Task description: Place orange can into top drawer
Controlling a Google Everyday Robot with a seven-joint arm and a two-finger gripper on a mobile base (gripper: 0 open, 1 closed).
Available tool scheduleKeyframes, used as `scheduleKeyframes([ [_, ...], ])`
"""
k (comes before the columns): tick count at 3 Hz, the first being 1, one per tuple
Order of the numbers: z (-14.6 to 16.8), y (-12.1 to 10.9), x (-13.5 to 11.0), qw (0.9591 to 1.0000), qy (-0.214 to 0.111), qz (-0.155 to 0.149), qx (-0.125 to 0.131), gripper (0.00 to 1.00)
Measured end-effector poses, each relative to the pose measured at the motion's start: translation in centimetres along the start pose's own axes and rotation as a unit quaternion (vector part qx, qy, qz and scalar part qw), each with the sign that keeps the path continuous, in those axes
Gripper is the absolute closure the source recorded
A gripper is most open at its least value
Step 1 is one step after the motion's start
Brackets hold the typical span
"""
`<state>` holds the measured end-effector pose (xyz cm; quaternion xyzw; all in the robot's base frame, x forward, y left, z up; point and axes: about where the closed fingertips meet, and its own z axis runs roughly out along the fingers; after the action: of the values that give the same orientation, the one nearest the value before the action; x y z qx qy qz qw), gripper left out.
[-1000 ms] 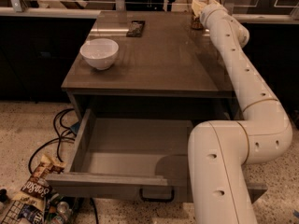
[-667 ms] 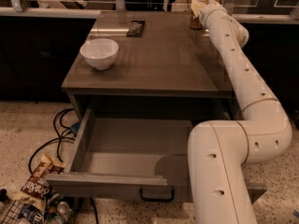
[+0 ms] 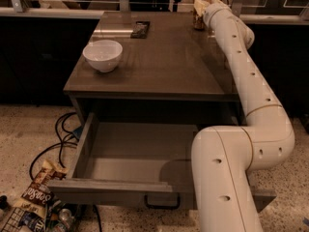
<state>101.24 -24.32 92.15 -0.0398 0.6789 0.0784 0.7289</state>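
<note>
The orange can (image 3: 198, 21) stands upright at the far right back corner of the table top (image 3: 164, 66); its brownish body and lid show. My gripper (image 3: 202, 5) is level and around the can's upper part, at the end of the long white arm (image 3: 251, 86) that reaches across the table's right side. The top drawer (image 3: 111, 191) is pulled out wide under the table, with nothing inside, and its dark pull handle (image 3: 161, 205) shows at the front panel. My arm's lower segment covers the drawer's right part.
A white bowl (image 3: 103, 55) sits at the table's left. A small dark flat object (image 3: 140, 29) lies at the back centre. On the floor at left are black cables (image 3: 57, 140), a snack bag (image 3: 36, 193) and other litter.
</note>
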Motion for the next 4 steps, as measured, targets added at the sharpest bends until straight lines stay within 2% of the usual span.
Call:
scheduleKeyframes([
  [1,-1.1,-1.3,-3.2,0.9996,-0.022,-0.015,0.004,1.0],
  [2,-2.8,-3.6,-6.3,0.9982,-0.03,-0.047,0.023,1.0],
  [3,-4.9,-6.4,-8.5,0.9956,-0.007,-0.08,0.048,1.0],
  [4,-6.7,-7.9,-10.2,0.9929,0.016,-0.097,0.067,1.0],
])
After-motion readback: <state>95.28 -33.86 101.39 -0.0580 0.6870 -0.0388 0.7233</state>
